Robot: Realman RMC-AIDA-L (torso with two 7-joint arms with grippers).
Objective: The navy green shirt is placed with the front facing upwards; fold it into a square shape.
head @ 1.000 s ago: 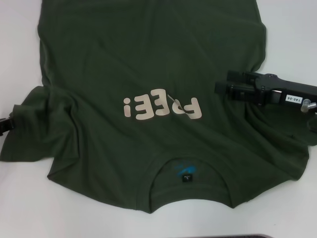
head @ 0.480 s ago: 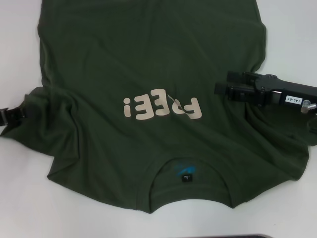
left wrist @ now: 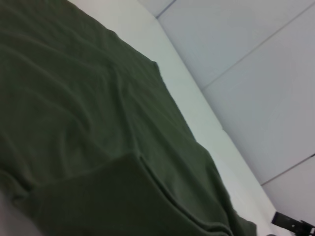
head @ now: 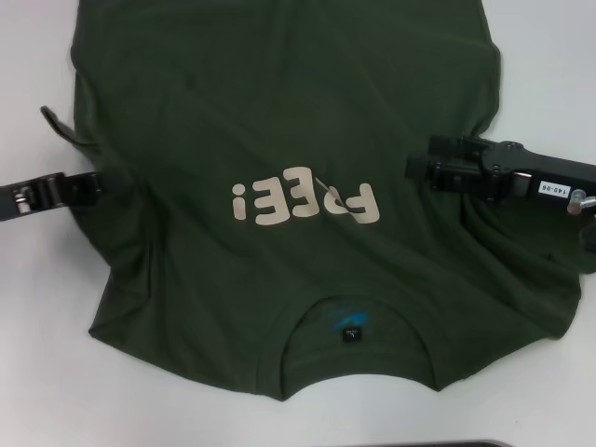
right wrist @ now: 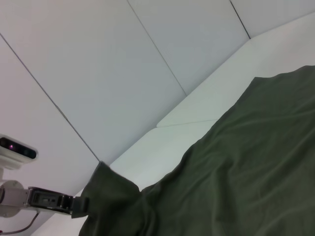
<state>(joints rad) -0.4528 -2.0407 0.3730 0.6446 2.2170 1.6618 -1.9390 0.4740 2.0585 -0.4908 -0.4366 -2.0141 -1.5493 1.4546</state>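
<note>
White table (head: 549, 56) under navy green shirt (head: 279, 112)

The navy green shirt (head: 279, 186) spreads over most of the table (head: 37, 391), leaving bare white strips down the left side, along the near edge and at the far right corner. The left gripper (head: 93, 184) juts in from the left edge with the sleeve lifted off the table there. The right gripper (head: 419, 168) reaches in over the right side of the shirt, blocking that flank.
</note>
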